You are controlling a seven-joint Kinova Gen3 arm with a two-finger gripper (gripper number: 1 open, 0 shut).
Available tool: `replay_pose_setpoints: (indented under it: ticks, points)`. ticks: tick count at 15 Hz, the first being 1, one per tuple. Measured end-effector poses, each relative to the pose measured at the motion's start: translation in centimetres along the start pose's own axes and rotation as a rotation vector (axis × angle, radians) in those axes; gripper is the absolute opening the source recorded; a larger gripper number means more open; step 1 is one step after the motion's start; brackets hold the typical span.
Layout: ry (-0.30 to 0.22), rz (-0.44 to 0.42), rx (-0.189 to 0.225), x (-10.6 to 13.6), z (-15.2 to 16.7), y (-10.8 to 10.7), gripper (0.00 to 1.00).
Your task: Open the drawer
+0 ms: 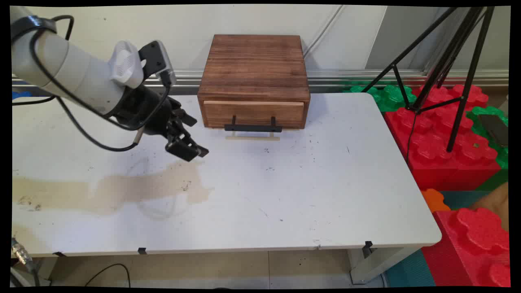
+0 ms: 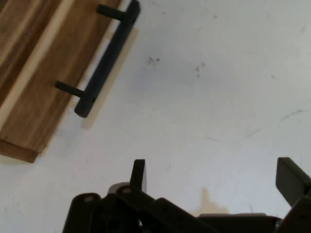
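Observation:
A brown wooden box (image 1: 255,77) stands at the table's back edge, its single drawer (image 1: 254,114) closed. A black bar handle (image 1: 253,127) sticks out from the drawer front. My gripper (image 1: 194,151) hangs well above the white table (image 1: 317,191), left of the drawer and a short way in front of it. It is open and holds nothing. In the hand view the drawer front (image 2: 34,87) and its handle (image 2: 104,63) lie at the upper left, well apart from the gripper (image 2: 214,177), whose two fingertips (image 2: 138,174) stand wide apart over bare tabletop.
The arm's brownish shadow falls over the table's left half below the gripper. A black tripod (image 1: 443,73) stands right of the table over red foam blocks (image 1: 443,142) and green foam blocks (image 1: 386,95). More red blocks (image 1: 476,240) sit at the lower right.

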Motion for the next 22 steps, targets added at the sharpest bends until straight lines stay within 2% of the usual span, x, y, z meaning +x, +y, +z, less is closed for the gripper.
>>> replay_pose_setpoints:
  ticks: [5,13,22]
  points:
    - [-0.004,-0.012,0.026,1.3,1.5,-1.3,1.00]
    - [-0.035,0.003,0.075,5.6,6.6,-4.1,1.00]
    - [-0.080,0.036,0.087,8.9,13.2,-5.8,1.00]
